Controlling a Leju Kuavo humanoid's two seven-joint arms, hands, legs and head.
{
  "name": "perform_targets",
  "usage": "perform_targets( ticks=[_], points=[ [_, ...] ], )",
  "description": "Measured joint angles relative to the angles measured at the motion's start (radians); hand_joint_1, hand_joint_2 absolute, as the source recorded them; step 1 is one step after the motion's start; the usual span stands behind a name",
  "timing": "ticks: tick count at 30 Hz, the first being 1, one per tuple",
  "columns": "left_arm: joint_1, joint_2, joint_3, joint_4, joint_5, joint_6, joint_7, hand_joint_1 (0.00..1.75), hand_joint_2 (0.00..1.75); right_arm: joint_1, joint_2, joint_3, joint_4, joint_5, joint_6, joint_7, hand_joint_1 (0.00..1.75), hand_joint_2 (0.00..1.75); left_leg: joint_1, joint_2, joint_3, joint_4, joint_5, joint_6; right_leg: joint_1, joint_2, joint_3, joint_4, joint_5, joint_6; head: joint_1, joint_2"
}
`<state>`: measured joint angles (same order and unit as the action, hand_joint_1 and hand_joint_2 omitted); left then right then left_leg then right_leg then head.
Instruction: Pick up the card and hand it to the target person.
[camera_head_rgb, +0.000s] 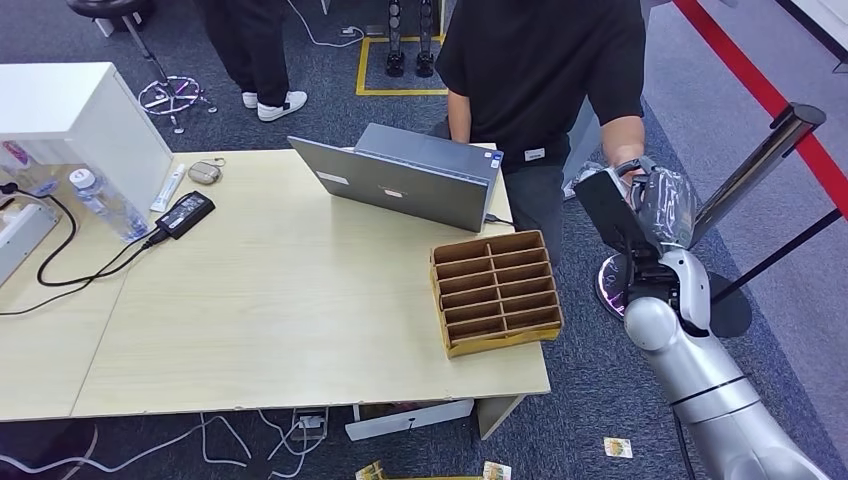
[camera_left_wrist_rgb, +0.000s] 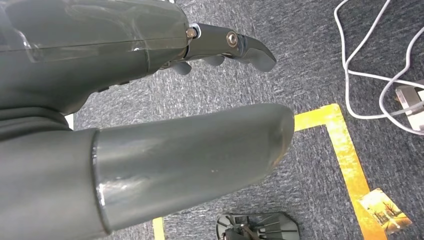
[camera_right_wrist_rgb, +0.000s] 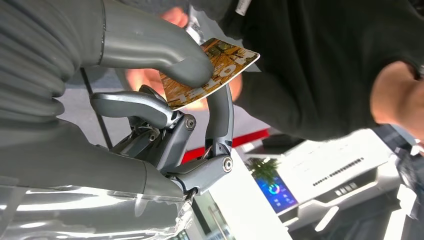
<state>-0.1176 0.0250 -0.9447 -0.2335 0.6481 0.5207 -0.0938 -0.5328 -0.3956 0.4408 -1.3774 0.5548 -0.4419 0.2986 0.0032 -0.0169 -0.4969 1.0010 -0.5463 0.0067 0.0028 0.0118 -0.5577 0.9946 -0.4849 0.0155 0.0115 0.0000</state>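
Card (camera_right_wrist_rgb: 215, 70): orange-brown, printed, pinched between the thumb and a finger of the right hand (camera_right_wrist_rgb: 165, 115), raised off the right end of the table (camera_head_rgb: 280, 300) in front of a person (camera_head_rgb: 545, 70) in a black shirt. The person's hand (camera_right_wrist_rgb: 150, 80) lies just behind the card in the right wrist view; whether it touches the card cannot be told. In the head view the right hand (camera_head_rgb: 655, 205) sits against that person's forearm, a dark flat wrist part hiding the card.

Left hand (camera_left_wrist_rgb: 220, 47): hangs over grey carpet, fingers loosely curled, thumb apart, holding nothing. Below it: yellow floor tape (camera_left_wrist_rgb: 345, 150), white cables (camera_left_wrist_rgb: 370, 75), one loose card on the floor (camera_left_wrist_rgb: 385, 210).

Table items: grey laptop (camera_head_rgb: 410, 175), lid part open, at the far edge by the person; brown cardboard organiser (camera_head_rgb: 495, 293) at the near right corner, its slots look empty; black power brick (camera_head_rgb: 185, 213) with cable; water bottle (camera_head_rgb: 100, 200); white tube (camera_head_rgb: 168, 187); small grey pouch (camera_head_rgb: 204, 172); white box (camera_head_rgb: 75, 120) at the far left.

Surroundings: black stanchion with belt (camera_head_rgb: 760, 165) to the right of the arm; the belt is red; second person's legs (camera_head_rgb: 255, 60) beyond the table; more cards on the floor (camera_head_rgb: 617, 447) near the table's front.
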Motion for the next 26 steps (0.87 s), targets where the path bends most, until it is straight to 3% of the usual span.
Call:
perform_targets(
  ticks=[6,8,11,12,13,20,26],
  points=[
    [0.0,-0.001,0.0,0.0,0.0,0.0,0.0,0.0,0.0,0.008,0.011,-0.005,0.024,-0.001,-0.002,-0.005,1.43,1.75,0.0,0.0,0.0,0.0,0.0,0.0,0.0,0.0,0.0,0.0,0.0,0.0,0.0,0.0],
    [0.0,-0.001,-0.001,0.0,0.0,0.0,-0.001,0.0,0.0,0.009,0.013,-0.007,0.03,0.001,-0.002,-0.006,1.26,1.75,0.0,0.0,0.0,0.0,0.0,0.0,0.0,0.0,0.0,0.0,0.0,0.0,0.0,0.0],
    [0.0,-0.001,-0.001,0.0,0.0,0.0,-0.002,0.0,0.0,0.009,0.016,-0.008,0.04,0.015,0.001,-0.004,0.34,1.75,0.0,0.0,0.0,0.0,0.0,0.0,0.0,0.0,0.0,0.0,0.0,0.0,0.0,0.0],
    [0.0,-0.001,-0.001,0.0,0.0,0.0,-0.002,0.0,0.0,0.01,0.017,-0.008,0.042,0.02,0.004,-0.001,0.1,1.75,0.0,0.0,0.0,0.0,0.0,0.0,0.0,0.0,0.0,0.0,0.0,0.0,0.0,0.0],
    [0.0,-0.001,-0.001,0.0,0.0,0.0,-0.002,0.0,0.0,0.01,0.018,-0.008,0.044,0.025,0.008,0.003,0.0,1.75,0.0,0.0,0.0,0.0,0.0,0.0,0.0,0.0,0.0,0.0,0.0,0.0,0.0,0.0],
    [0.0,-0.001,-0.001,0.0,0.001,0.0,-0.002,0.0,0.0,0.01,0.019,-0.004,0.052,0.042,0.074,0.038,0.0,1.75,0.0,0.0,0.0,0.0,0.0,0.0,0.0,0.0,0.0,0.0,0.0,0.0,0.0,0.0],
    [0.0,-0.001,-0.001,0.0,0.004,0.0,-0.002,0.0,0.0,0.013,0.021,-0.004,0.052,0.026,0.059,0.037,0.0,1.75,0.0,0.0,0.0,0.0,0.0,0.0,0.0,0.0,0.0,0.0,0.0,0.0,0.0,0.0]
  ],
)
